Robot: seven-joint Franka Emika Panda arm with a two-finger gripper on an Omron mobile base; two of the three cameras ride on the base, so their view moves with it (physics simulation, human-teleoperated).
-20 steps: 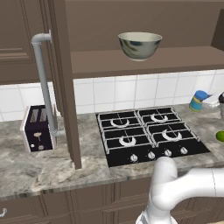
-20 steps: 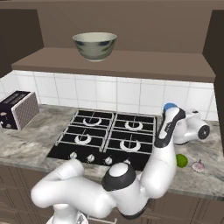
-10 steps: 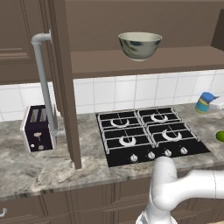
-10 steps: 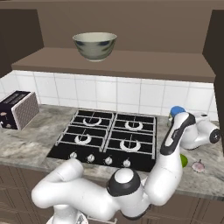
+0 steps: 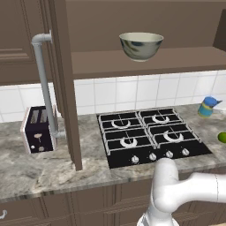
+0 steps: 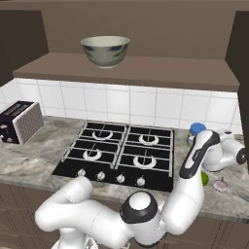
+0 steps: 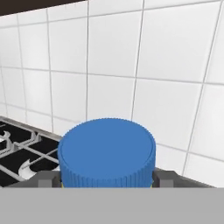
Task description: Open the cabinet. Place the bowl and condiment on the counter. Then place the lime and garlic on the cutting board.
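The cabinet [image 5: 65, 88] stands open, its door edge-on with a grey bar handle [image 5: 42, 79]. On its shelf sits the bowl [image 5: 141, 44], grey-green outside and cream inside, also seen in the right base view [image 6: 105, 51]. The condiment [image 5: 206, 107], a teal jar with a yellow band and a blue lid, hangs slightly tilted just over the counter [image 5: 39, 167], right of the stove. In the hand view my gripper [image 7: 106, 179] is shut on the condiment [image 7: 107, 153], one fingertip [image 7: 48, 178] at each side of the lid. The lime [image 6: 204, 179] and garlic [image 6: 221, 185] lie on the counter beside my forearm. The cutting board is out of view.
A black four-burner stove [image 5: 150, 137] fills the middle of the counter, with a toaster [image 5: 37, 130] at the left. White wall tiles [image 7: 166, 78] rise close behind the jar. My forearm [image 6: 197, 155] crosses in front of the jar and lime.
My hand has carried the condiment down and a little to the right, from above the stove's right edge to counter level by the tiled wall. The bowl has not moved.
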